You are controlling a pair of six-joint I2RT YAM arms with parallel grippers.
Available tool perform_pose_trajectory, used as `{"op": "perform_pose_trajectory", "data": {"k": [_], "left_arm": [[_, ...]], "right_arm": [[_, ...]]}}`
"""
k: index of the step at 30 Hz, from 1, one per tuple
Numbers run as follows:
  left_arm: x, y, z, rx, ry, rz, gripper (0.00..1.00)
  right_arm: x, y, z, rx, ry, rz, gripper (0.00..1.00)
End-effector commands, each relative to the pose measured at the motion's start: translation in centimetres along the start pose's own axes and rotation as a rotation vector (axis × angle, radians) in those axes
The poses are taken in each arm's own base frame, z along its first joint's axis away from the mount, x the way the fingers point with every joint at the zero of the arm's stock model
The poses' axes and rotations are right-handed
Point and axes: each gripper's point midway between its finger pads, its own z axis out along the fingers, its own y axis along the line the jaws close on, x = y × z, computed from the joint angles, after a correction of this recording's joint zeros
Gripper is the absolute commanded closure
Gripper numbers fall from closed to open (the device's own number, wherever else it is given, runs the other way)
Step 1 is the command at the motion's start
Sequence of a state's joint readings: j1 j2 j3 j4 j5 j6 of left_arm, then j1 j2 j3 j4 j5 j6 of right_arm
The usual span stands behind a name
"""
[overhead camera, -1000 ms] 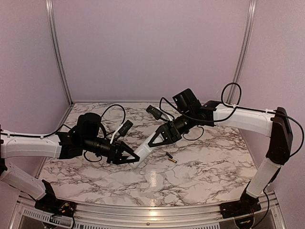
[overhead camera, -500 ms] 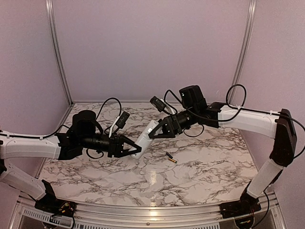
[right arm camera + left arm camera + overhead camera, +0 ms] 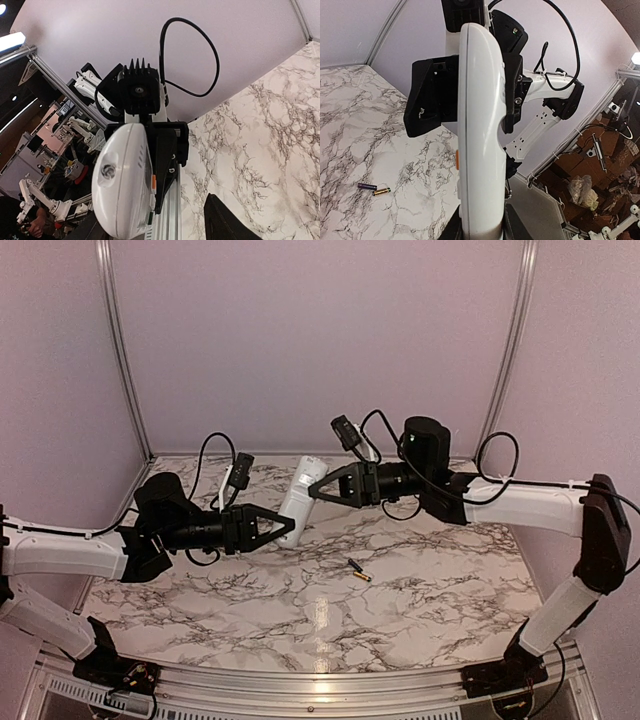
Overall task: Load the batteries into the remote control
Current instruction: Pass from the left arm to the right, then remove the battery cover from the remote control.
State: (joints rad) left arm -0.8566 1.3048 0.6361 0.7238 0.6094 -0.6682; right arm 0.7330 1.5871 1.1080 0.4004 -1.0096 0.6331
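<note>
top view, remote control (image 3: 300, 492): a smooth white plastic slab with rounded ends, up off the table and tilted, between the two grippers.
top view, left gripper (image 3: 283, 527): a matte black wedge, clamped on the remote control's lower end.
top view, right gripper (image 3: 318, 487): black fingers at the remote control's upper end; I cannot tell whether they press on it.
top view, batteries (image 3: 358, 571): two slim cylinder shapes, one dark and one gold, lying on the table (image 3: 430, 590) well apart from the remote control. The tabletop is glossy, white with grey marble veins.
left wrist, remote control (image 3: 477, 125): upright in mid-frame, with its long glossy curved edge toward the camera and a small orange button (image 3: 456, 159) on the side. It rises from the left gripper (image 3: 482, 227) at the bottom edge.
left wrist, right gripper fingers (image 3: 427, 97): blocky black plastic flanking the upper half; contact is unclear.
left wrist, batteries (image 3: 374, 189): a dark length and a gold length in line on the marble (two pieces).
right wrist, remote control (image 3: 125, 195): its rounded, egg-shaped end faces the camera, with a tiny dark round lens (image 3: 106, 171).
right wrist, left gripper (image 3: 167, 150): a black block behind the remote control.
right wrist, right gripper finger (image 3: 225, 222): a dark wedge at the bottom edge, with a gap to the remote control here.
</note>
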Motion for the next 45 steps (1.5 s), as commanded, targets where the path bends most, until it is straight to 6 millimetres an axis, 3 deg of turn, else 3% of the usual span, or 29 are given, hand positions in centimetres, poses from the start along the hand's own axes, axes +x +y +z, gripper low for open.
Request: {"op": "perform_pose_trajectory", "data": {"k": [1,10,13,17,19,21,24,25,31,36,45], "left_arm": [[-1.1,-0.7,-0.1,0.032,-0.07,0.002,0.98],[-0.9,0.1,0.3,0.013,-0.072,-0.018,0.99],[-0.8,0.7,0.3,-0.019,-0.075,-0.021,0.99],[-0.7,1.7,0.3,-0.072,-0.073,-0.018,0.96],[-0.7,2.1,0.1,-0.099,-0.077,-0.015,0.87],[-0.7,2.5,-0.2,-0.129,-0.077,-0.002,0.68],[-0.9,3.1,-0.8,-0.204,-0.064,0.057,0.32],[-1.2,3.3,-1.2,-0.242,-0.061,0.087,0.25],[-1.6,4.7,-4.4,-0.467,-0.004,0.311,0.04],[-0.5,3.8,-5.2,-0.494,0.048,0.493,0.05],[5.1,2.8,-2.5,-0.504,0.339,0.792,0.2]], "right_arm": [[-2.3,0.9,0.5,-0.03,-0.089,-0.031,0.42],[-3.0,1.1,1.7,-0.067,-0.117,-0.011,0.47],[-3.1,0.9,1.8,-0.063,-0.123,-0.001,0.57],[-3.1,0.7,1.7,-0.06,-0.124,0.007,0.78],[-2.9,0.7,1.5,-0.059,-0.122,0.013,0.9],[-2.8,0.4,1.2,-0.053,-0.123,0.03,1.0],[-2.4,-0.1,0.2,-0.043,-0.127,0.061,1.0],[-2.2,-0.5,-0.1,-0.033,-0.125,0.079,1.0],[1.2,-3.6,-0.9,0.049,-0.058,0.237,1.0],[4.0,-6.0,-0.9,0.105,-0.01,0.324,1.0],[7.5,-8.1,-0.2,0.116,0.056,0.447,1.0]]}}
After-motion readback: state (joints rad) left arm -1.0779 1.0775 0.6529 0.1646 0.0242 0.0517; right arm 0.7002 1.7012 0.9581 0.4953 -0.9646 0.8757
